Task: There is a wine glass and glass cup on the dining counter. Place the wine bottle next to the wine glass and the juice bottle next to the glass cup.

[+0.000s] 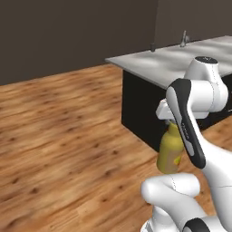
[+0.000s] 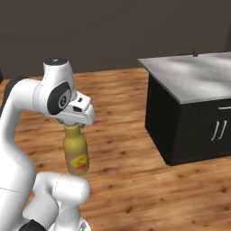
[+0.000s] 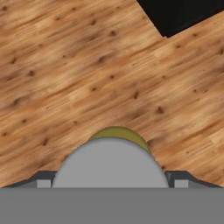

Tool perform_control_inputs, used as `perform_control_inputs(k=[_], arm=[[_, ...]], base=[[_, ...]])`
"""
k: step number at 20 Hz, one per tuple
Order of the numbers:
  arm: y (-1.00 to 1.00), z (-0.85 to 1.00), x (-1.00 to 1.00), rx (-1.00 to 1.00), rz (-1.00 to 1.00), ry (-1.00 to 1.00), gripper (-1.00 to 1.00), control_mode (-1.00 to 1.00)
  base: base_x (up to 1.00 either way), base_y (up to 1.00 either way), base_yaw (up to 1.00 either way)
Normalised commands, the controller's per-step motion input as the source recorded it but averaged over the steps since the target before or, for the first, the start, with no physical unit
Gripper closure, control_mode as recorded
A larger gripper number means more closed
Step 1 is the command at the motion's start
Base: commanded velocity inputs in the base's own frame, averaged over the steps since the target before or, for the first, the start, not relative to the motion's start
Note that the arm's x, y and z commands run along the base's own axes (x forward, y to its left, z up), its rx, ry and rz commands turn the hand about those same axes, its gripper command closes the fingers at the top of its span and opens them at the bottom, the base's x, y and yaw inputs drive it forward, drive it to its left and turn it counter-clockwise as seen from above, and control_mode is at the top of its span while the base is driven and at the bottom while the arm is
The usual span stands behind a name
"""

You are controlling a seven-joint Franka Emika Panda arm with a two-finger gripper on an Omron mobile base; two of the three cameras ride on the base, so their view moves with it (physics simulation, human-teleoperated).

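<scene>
The gripper (image 2: 72, 125) is clamped on the grey cap of the plump yellow juice bottle (image 2: 76, 154), hanging over wood floor (image 1: 68, 136) mid-carry; next, reaching the dining counter's glass cup.

Marble-topped dark cabinet counter (image 2: 189, 76) — faucet (image 1: 184, 39) at back; wood floor (image 1: 68, 136).
</scene>
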Motion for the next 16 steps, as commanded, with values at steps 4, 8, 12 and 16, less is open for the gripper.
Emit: perform_control_inputs(k=[4,8,12,16], arm=[[0.0,0.0,0.0,0.0,0.0,0.0,1.0,1.0],[0.0,0.0,0.0,0.0,0.0,0.0,1.0,1.0],[0.0,0.0,0.0,0.0,0.0,0.0,1.0,1.0],[0.0,0.0,0.0,0.0,0.0,0.0,1.0,1.0]], base=[[0.92,0.27,0.1],[0.94,0.26,0.09],[0.94,0.25,0.08],[0.94,0.25,0.09]])
